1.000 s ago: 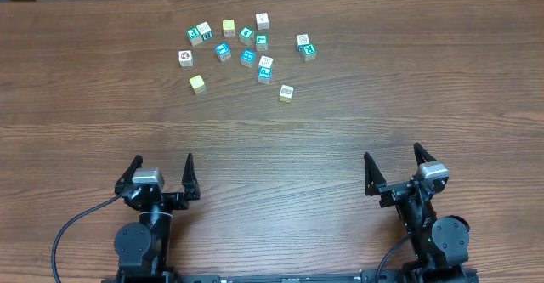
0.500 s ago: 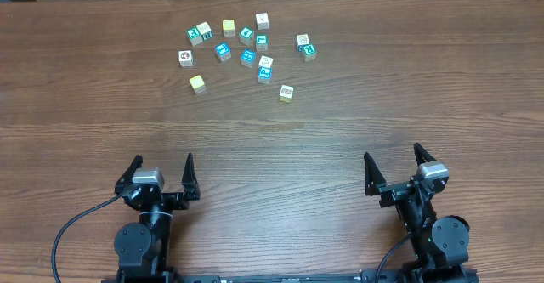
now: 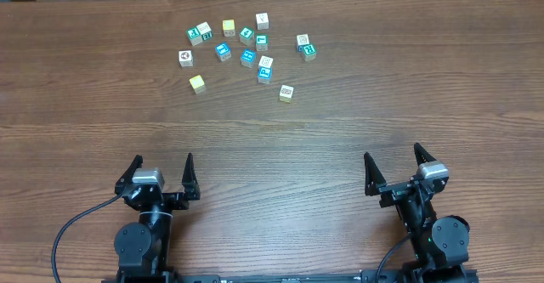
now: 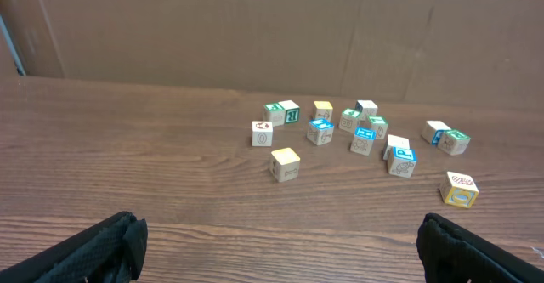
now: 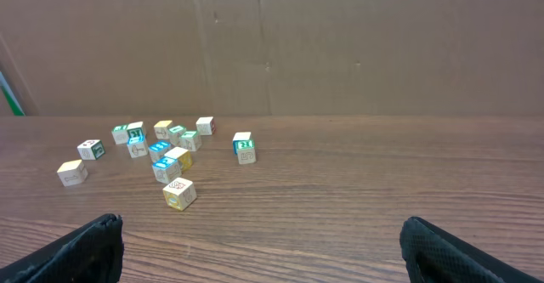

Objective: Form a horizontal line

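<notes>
At the near edge of the table [image 3: 340,121] the left gripper [image 3: 162,160] and right gripper [image 3: 392,154] both stand spread wide, gripping nothing. Well apart from them, near the far edge, the small cubes [image 3: 247,58] lie scattered in a loose cluster, the yellow-green cube [image 3: 197,83] alone at its near-left side

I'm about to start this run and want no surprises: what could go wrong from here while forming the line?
1. The cubes sit bunched, some touching, so reaching for one may knock its neighbours.
2. They lie at the far side of the table, well away from the open left gripper and right gripper, so a stretched reach may be less exact.
</notes>
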